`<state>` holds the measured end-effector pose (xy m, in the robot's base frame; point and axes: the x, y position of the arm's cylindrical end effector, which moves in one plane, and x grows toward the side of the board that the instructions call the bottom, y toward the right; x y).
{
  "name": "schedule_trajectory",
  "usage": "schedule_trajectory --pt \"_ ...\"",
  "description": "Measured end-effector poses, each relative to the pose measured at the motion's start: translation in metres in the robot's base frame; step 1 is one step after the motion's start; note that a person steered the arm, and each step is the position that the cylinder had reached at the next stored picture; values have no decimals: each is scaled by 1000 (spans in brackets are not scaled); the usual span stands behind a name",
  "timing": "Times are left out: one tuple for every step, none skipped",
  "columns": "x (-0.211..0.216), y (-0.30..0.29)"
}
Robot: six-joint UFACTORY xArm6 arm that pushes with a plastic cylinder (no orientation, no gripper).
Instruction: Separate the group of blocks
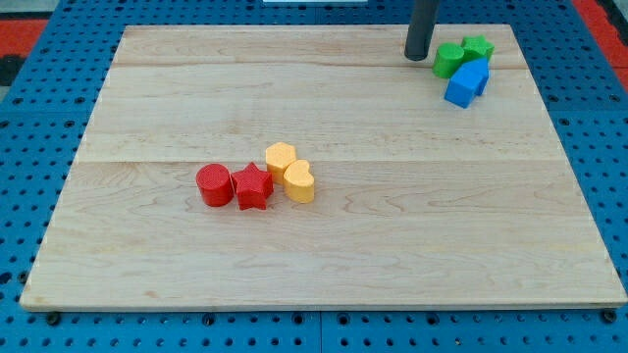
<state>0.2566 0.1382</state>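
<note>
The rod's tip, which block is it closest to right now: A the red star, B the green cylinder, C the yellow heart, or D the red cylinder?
B: my tip stands at the view's top right, just left of the green cylinder, while the red and yellow blocks sit far off near the board's middle.

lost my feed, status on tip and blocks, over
My tip at view's top right, just left of green cylinder. Green star and blue block bunched there. Nothing blocking.
</note>
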Motion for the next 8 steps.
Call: schedule_trajectory --pt "0 0" --pt "0 0" --pt "0 -10" --pt "45 -46" --pt "128 -48" --pt "174 17" --pt "164 135" --pt "120 196"
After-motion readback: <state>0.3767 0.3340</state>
